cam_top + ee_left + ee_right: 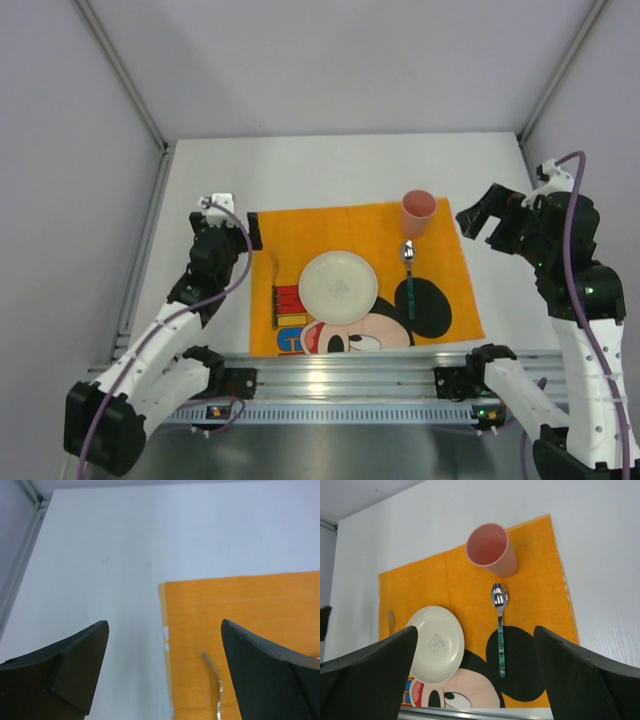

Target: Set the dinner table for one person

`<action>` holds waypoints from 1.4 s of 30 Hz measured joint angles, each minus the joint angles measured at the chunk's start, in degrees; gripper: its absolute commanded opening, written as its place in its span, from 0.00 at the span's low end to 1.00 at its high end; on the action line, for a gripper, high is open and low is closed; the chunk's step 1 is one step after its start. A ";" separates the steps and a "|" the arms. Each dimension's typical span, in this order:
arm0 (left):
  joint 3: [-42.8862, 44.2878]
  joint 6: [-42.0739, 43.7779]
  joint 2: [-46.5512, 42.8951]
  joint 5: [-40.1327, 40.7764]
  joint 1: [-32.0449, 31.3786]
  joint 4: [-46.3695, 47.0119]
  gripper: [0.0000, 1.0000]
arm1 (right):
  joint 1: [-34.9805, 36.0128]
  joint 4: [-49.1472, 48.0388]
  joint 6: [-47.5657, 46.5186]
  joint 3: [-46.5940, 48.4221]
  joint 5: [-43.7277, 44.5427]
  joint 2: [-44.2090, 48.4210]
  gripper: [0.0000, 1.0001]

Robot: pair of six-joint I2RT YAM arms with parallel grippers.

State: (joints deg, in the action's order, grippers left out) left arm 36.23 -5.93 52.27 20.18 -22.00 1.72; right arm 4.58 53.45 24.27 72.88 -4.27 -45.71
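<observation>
The white dinner table (330, 165) carries an orange Mickey Mouse mat (330, 225). On the mat lie a white plate (338, 286), a pink cup (418, 211) at the far right, a spoon (408, 275) with a green handle right of the plate, and a fork (276, 290) left of the plate. My left gripper (245, 232) is open and empty above the mat's far left corner; its wrist view shows the fork's metal end (216, 680) and the mat's edge (167, 645). My right gripper (483, 222) is open and empty, raised beside the mat's far right corner, right of the cup (492, 550).
A ribbed aluminium rail (340, 365) runs along the near table edge. Grey walls with metal posts (125, 80) enclose the table on the left, back and right. The right wrist view shows the plate (434, 644) and spoon (500, 630) below the gripper (475, 630).
</observation>
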 measured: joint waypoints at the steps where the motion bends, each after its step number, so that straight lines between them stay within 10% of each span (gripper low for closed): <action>1: -5.55 1.99 -1.44 -0.81 1.70 5.77 0.99 | 0.00 -0.63 0.17 -0.85 -0.46 0.79 1.00; 8: -20.74 4.92 13.97 -6.08 12.79 26.53 0.99 | 0.00 -2.84 0.39 -3.89 -2.08 3.37 1.00; 20: -18.88 3.02 38.03 -18.97 23.54 54.07 0.99 | 1.40 -4.61 0.79 -4.98 0.66 2.29 1.00; 42: -19.52 2.93 38.34 -20.35 22.71 57.94 0.99 | 11.61 -18.27 0.55 -13.92 10.45 -11.87 1.00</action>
State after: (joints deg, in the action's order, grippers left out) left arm 16.71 -3.01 90.61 -0.16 0.71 59.66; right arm 16.19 35.18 24.82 58.96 6.17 -57.58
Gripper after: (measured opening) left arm 0.986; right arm 0.996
